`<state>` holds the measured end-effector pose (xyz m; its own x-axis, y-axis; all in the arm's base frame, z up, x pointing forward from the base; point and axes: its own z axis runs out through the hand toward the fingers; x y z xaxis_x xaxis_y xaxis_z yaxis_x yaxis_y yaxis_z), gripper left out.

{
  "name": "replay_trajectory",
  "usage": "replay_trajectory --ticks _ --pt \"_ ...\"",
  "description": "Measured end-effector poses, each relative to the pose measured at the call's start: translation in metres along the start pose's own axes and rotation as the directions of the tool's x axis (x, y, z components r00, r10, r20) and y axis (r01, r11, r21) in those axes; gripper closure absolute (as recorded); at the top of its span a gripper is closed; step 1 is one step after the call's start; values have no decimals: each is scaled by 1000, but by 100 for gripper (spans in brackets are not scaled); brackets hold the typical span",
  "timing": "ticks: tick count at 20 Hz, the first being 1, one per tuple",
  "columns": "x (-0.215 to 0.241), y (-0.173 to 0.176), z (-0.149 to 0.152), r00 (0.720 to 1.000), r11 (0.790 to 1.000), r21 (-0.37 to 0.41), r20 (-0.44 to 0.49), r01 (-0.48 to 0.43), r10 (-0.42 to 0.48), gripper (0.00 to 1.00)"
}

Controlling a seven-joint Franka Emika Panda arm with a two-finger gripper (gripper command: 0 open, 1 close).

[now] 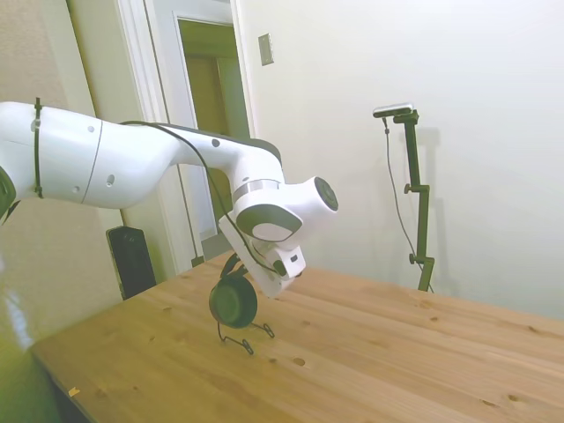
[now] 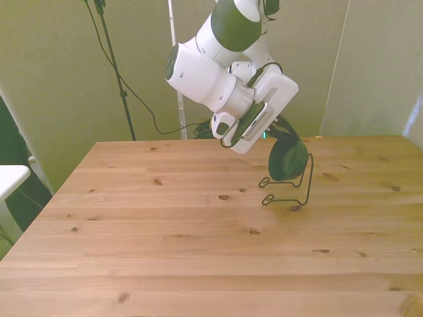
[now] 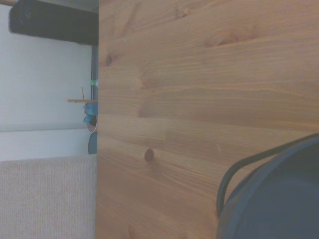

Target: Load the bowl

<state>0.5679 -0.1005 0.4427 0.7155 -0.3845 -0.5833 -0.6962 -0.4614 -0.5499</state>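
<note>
Small round dark green bowl (image 1: 233, 302), on edge in thin black wire stand (image 2: 288, 196) on knotty pine plank table (image 2: 165, 251), partly masked by white gripper (image 2: 283, 130), finger state indiscernible; cream walls, doorway behind.

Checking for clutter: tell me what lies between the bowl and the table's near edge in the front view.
Only part of the wire stand: from there to that edge, the table is bare wood, seen in the front view.

Soft even light, yellow-green tint, wrist pic blurry.
</note>
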Motion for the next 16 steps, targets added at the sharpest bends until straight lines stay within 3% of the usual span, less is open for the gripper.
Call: replay_trajectory --ticks 16 --pt "23 16 6 999 999 0 3 -42 42 100"
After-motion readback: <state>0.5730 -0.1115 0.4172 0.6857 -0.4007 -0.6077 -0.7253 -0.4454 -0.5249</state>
